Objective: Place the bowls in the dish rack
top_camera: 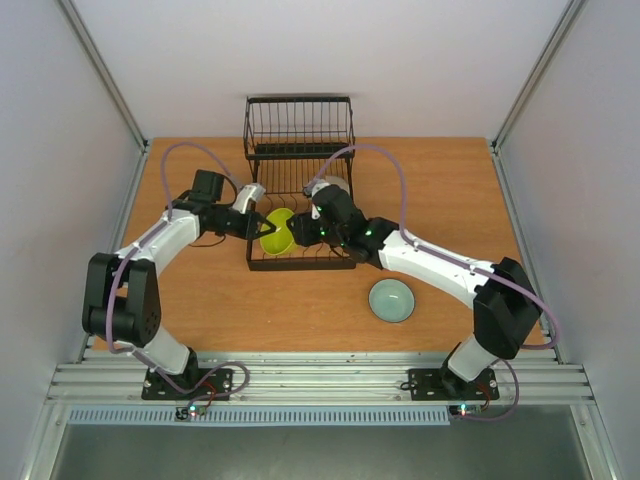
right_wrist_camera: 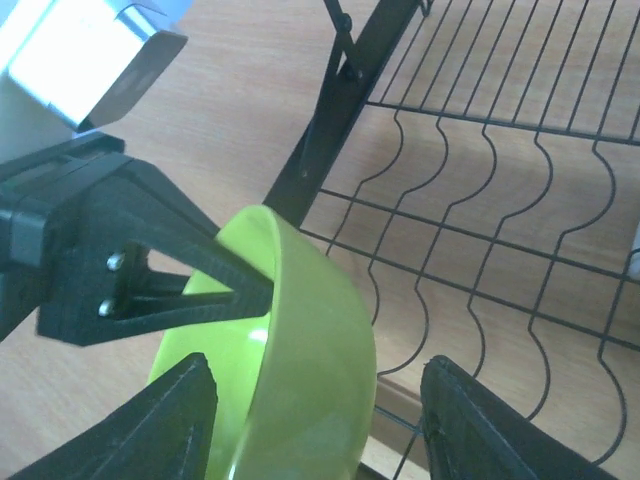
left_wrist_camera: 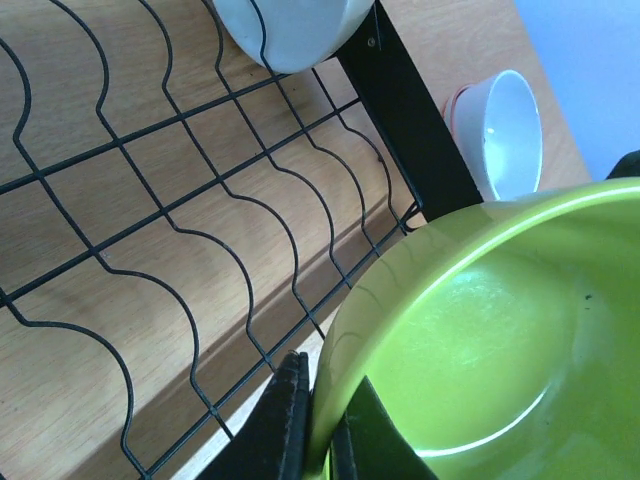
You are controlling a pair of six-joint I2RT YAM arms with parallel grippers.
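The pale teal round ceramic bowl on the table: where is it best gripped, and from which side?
Grip the pale teal round ceramic bowl by its rim, coming from above, one finger inside and one outside the wall. It sits upright, mouth up, on the wooden table, so the rim is free all round; the rounded outside would probably slip.

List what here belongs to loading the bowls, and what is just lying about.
Job: yellow-green bowl, rim pinched by the left claw; pale teal bowl on the table; white bowl in the dish rack; red-trimmed white bowl outside its frame; right claw, open at the yellow-green bowl.
Not the job: table; purple cables on the arms.
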